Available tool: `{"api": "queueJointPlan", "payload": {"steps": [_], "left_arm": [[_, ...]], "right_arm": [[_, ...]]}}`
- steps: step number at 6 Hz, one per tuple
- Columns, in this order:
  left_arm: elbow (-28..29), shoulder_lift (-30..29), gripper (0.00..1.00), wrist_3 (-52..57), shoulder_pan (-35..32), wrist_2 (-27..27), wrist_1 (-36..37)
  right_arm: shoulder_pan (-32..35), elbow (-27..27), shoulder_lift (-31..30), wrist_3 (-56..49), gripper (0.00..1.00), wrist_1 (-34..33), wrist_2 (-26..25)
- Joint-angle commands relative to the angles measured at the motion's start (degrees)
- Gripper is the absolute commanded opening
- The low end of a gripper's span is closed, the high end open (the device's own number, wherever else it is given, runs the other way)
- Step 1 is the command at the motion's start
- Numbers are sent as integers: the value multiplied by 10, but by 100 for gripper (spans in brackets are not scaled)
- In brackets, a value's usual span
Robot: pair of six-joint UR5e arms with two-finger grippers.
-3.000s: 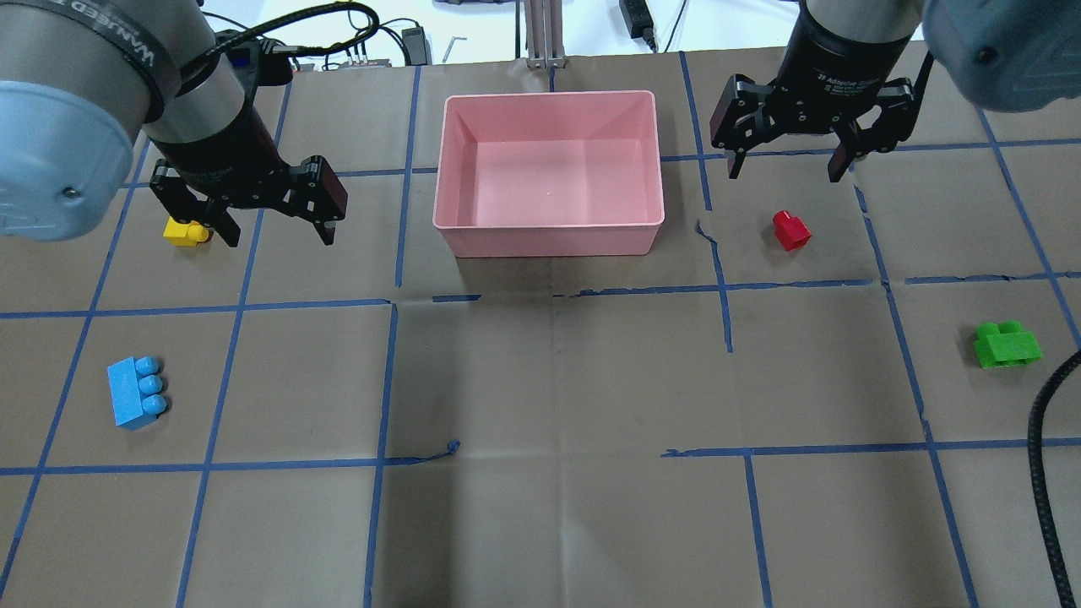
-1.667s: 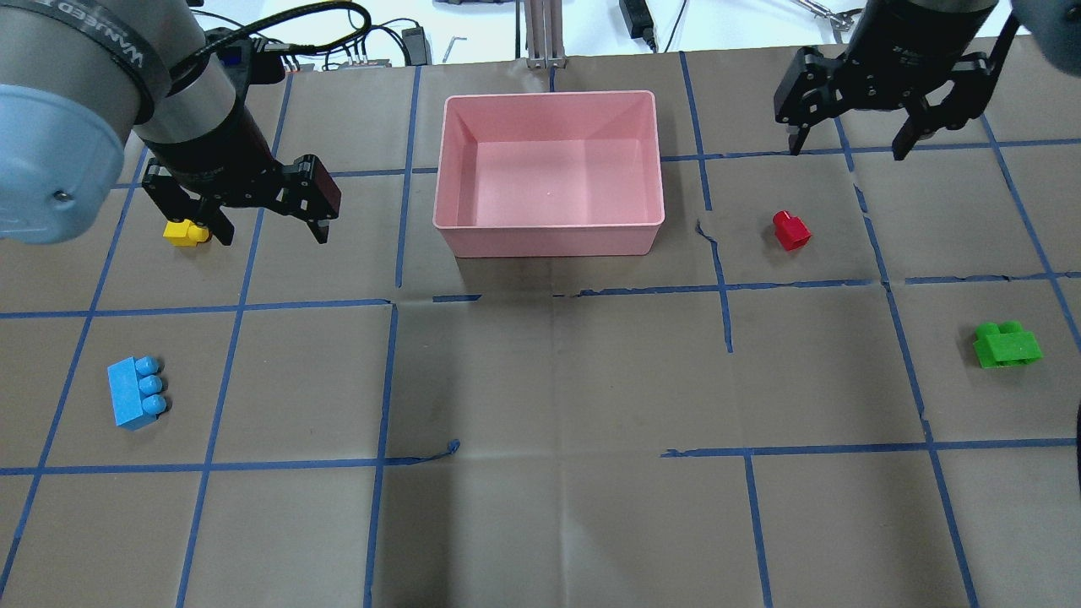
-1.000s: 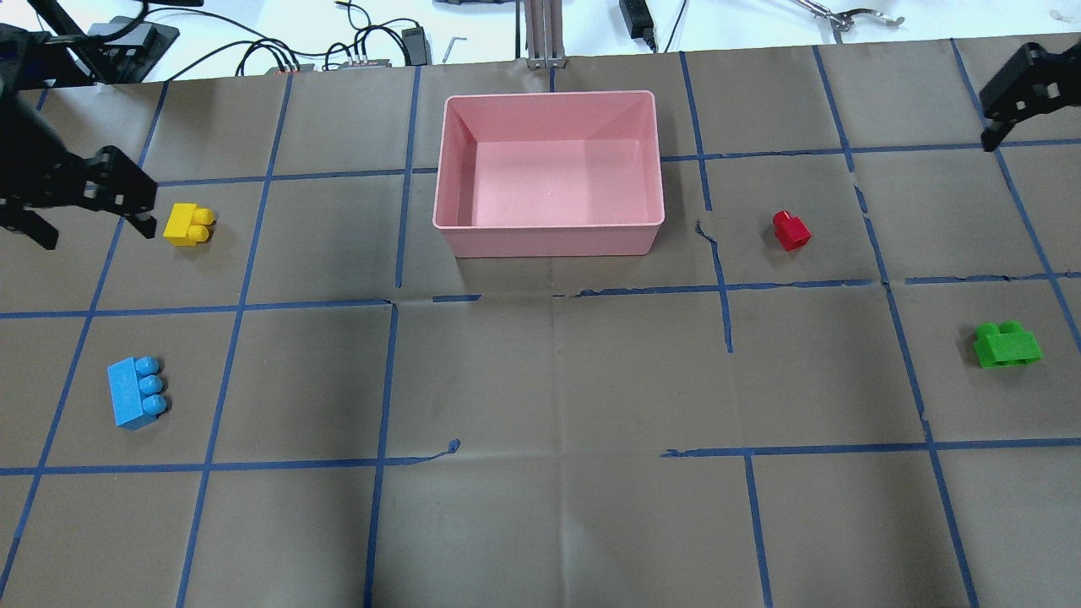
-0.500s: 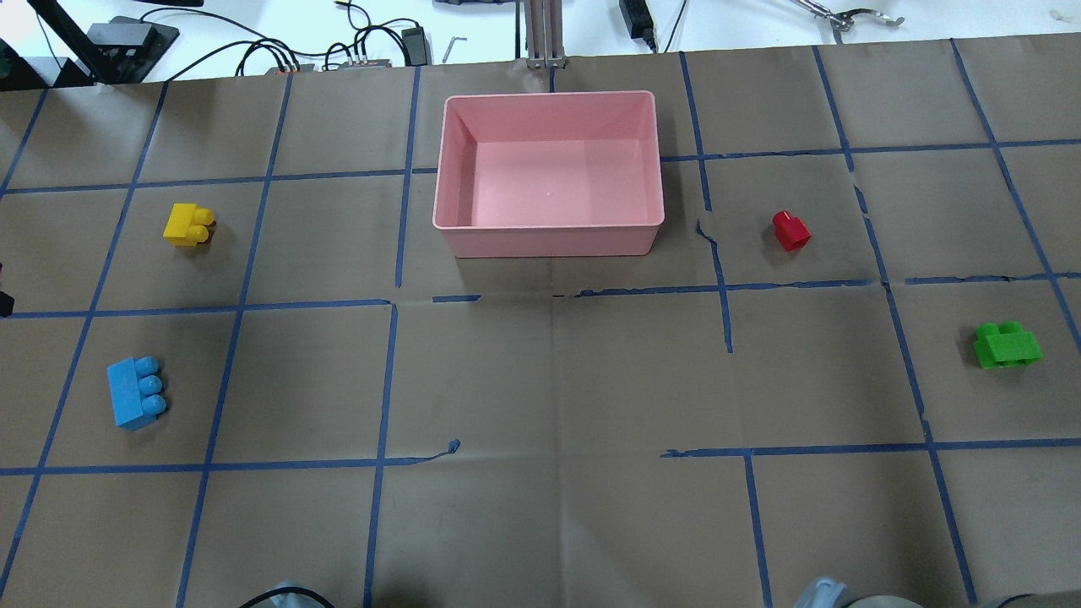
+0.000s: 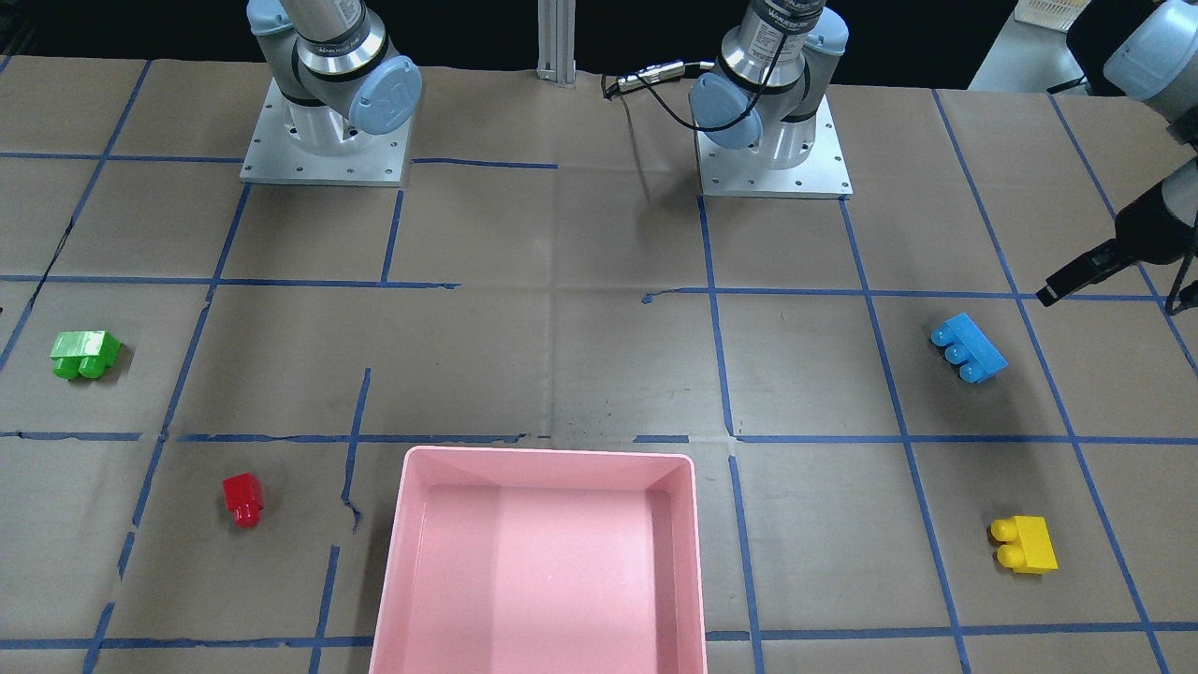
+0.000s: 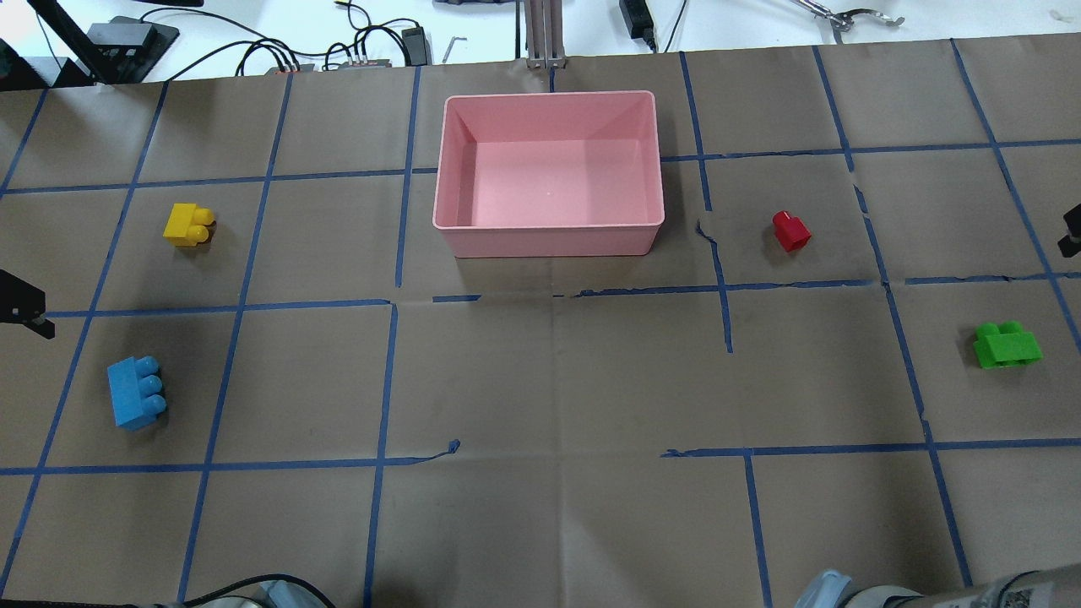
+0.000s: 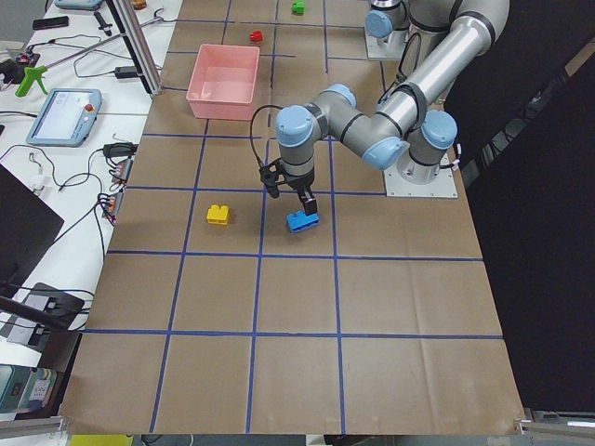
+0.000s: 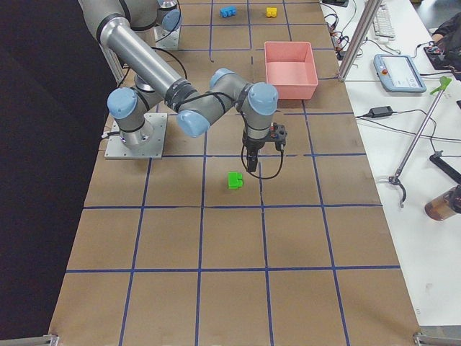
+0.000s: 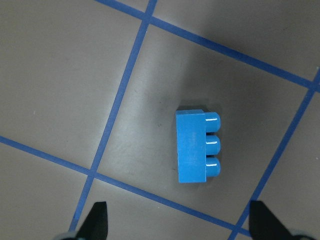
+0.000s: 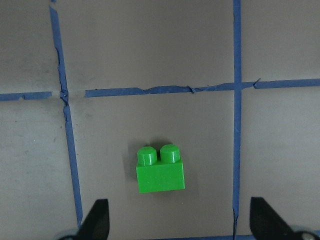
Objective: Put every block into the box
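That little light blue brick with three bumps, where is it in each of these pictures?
Front-facing: blue brick at the right, up-right of the pink box.
Overhead: brick at lower left.
Left side: brick in the middle.
Right side: brick tiny at the top edge.
Left wrist: brick at centre.
Right wrist: not in it.
Shared landmark: the pink box, seen in all four room views.

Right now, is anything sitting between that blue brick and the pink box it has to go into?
Nothing visible. Only bare paper and tape lines lie between the light blue block and the pink box; the yellow block sits well off that line. The open left gripper hangs above the block, nothing between them.
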Motion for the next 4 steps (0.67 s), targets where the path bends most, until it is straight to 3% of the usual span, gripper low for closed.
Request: {"api": "queueJointPlan", "payload": {"steps": [1,2,4], "left_arm": [[-16,-73,99,-26,-2,-52,78],[-17,-91,99,-86,-10,-50,87],[-20,-112,99,-106,-38,-16,88]], "right_arm": [[-1,60,41,-6,100,-71,1],[-1,79,57,-38,100,-100,2],[-1,114,66,-47,100,-156,4]]}}
